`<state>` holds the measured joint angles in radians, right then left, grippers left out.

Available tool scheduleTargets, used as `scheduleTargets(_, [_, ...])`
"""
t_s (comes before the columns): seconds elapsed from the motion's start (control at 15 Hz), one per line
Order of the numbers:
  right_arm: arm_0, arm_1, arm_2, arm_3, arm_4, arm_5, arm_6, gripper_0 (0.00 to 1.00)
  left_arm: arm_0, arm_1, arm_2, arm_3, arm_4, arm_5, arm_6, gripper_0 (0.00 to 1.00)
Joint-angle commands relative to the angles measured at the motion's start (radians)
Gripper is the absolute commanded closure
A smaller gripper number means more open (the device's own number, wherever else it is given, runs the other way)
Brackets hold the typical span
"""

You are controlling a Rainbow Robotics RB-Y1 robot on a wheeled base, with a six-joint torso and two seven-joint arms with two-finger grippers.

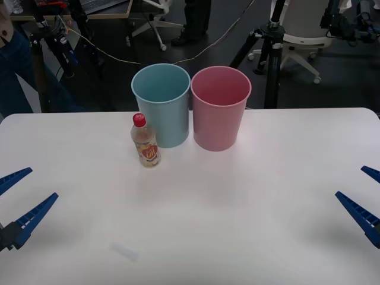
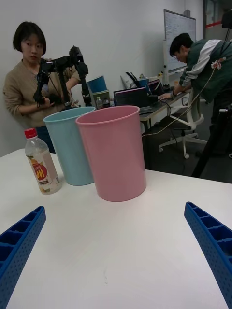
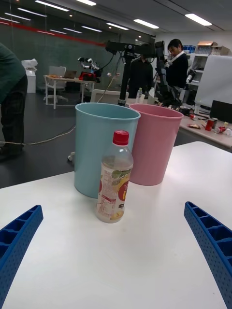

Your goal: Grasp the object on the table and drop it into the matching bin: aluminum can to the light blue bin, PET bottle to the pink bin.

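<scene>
A small clear PET bottle point(image 1: 145, 142) point(image 2: 42, 164) point(image 3: 113, 179) with a red cap and a yellow-red label stands upright on the white table point(image 1: 225, 225), just in front of the light blue bin point(image 1: 161, 104) point(image 2: 71, 145) point(image 3: 101, 145). The pink bin point(image 1: 220, 107) point(image 2: 115, 152) point(image 3: 154, 142) stands right beside the blue one. My left gripper point(image 1: 16, 199) point(image 3: 113, 270) hovers open at the table's near left. My right gripper point(image 1: 367, 196) point(image 2: 113, 260) hovers open at the near right. Both are far from the bottle and hold nothing.
The two bins stand at the table's far edge, almost touching. Tripods point(image 1: 270, 53), office chairs and people stand beyond the table. A faint pale smudge point(image 1: 124, 252) lies on the tabletop near the front left.
</scene>
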<state>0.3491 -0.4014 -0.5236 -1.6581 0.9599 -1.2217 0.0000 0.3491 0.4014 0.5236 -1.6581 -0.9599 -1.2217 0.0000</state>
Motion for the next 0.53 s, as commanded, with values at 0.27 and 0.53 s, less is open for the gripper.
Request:
scheduleTargets(0.27, [0.000, 0.000, 0.000, 0.000, 0.000, 0.000, 0.000, 0.00, 0.000, 0.000, 0.000, 0.000, 0.000, 0.000, 0.000, 0.02])
scheduleTargets(0.53, [0.000, 0.000, 0.000, 0.000, 0.000, 0.000, 0.000, 0.00, 0.000, 0.000, 0.000, 0.000, 0.000, 0.000, 0.000, 0.02])
